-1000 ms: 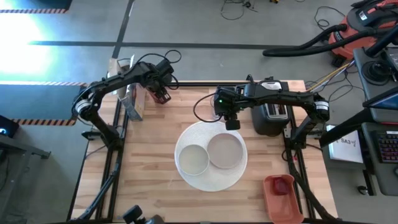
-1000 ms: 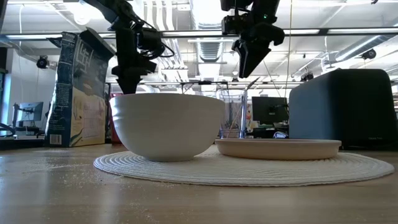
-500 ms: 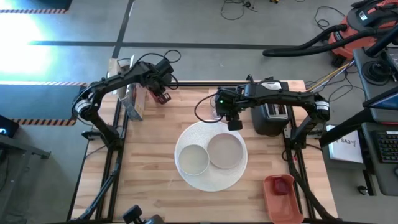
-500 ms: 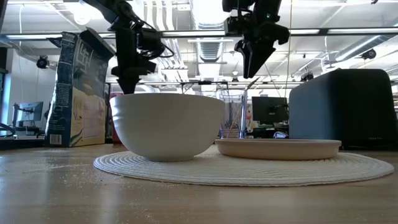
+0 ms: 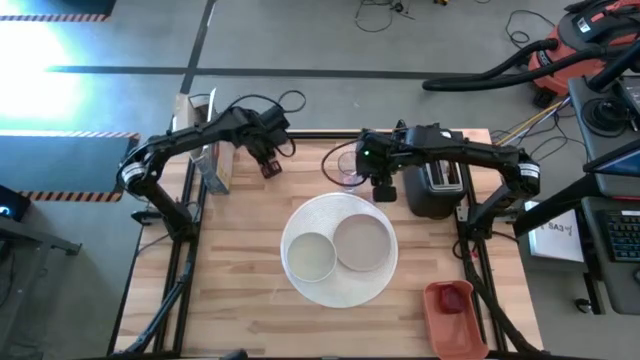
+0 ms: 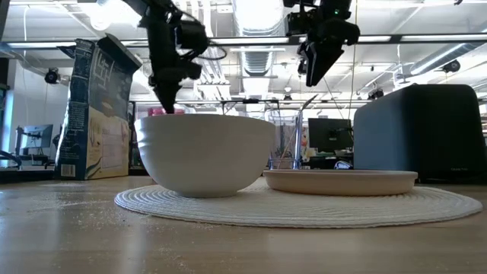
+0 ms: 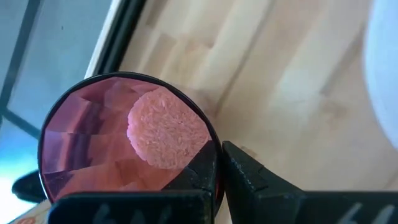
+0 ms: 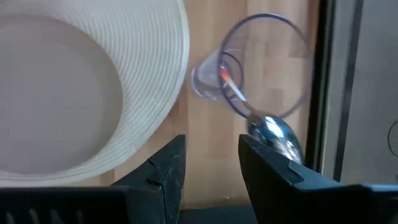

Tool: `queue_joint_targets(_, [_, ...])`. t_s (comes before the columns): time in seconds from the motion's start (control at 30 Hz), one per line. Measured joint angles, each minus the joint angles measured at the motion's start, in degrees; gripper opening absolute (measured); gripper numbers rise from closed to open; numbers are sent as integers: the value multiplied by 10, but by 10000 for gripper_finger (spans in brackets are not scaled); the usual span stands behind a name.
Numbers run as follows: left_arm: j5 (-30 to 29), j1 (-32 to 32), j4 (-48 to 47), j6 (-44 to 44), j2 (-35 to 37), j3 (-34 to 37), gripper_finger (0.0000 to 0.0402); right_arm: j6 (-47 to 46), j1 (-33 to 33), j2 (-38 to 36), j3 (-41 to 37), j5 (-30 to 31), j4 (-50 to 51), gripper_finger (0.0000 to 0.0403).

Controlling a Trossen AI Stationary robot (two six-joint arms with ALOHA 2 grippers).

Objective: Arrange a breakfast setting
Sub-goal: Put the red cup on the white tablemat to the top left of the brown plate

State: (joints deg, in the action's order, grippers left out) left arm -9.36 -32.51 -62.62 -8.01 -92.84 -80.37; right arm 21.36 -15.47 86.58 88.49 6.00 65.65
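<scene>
A white woven placemat (image 5: 340,285) lies at the table's middle, with a white bowl (image 5: 310,257) and a small pale plate (image 5: 363,243) resting on it. My left gripper (image 5: 270,167) is at the far left, shut on a pink translucent cup (image 7: 124,143). My right gripper (image 5: 385,192) hangs open and empty above the table between the placemat and a black toaster (image 5: 435,185). Just beyond its fingers a clear glass (image 8: 267,62) stands on the table, with a metal spoon (image 8: 273,134) standing in it. A small red fruit (image 5: 452,298) lies in a red tub. No toast shows. My left gripper holds the pink cup by its rim (image 7: 214,149), one finger inside the cup and one outside. The fingers come from above, pointing down. The cup stays upright, mouth up; its top (image 6: 156,112) shows just above the bowl's rim in the low view.
A cereal box (image 5: 205,150) stands at the far left edge. The red tub (image 5: 455,310) sits at the near right corner. Bare wood lies to the left of the placemat and in front of it.
My left gripper has carried the pink cup toward the table's right and a little nearer, and the cup's top now shows over the bowl's rim in the low view. My right gripper has moved up and toward the toaster, still open.
</scene>
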Motion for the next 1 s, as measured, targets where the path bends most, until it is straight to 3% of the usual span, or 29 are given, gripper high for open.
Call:
queue_joint_targets(0.27, [-1, 122, 7, 1, 1, -31, 0, -46, -30, -22, 0, -32, -6, 139])
queue_joint_targets(0.57, [0, 250, 78, -10, 1, -35, 0, -89, -28, -22, -15, -50, -19, 139])
queue_joint_targets(1.0, [25, 316, 121, 8, -20, -35, 0, -98, -27, -22, -46, -50, -18, 139])
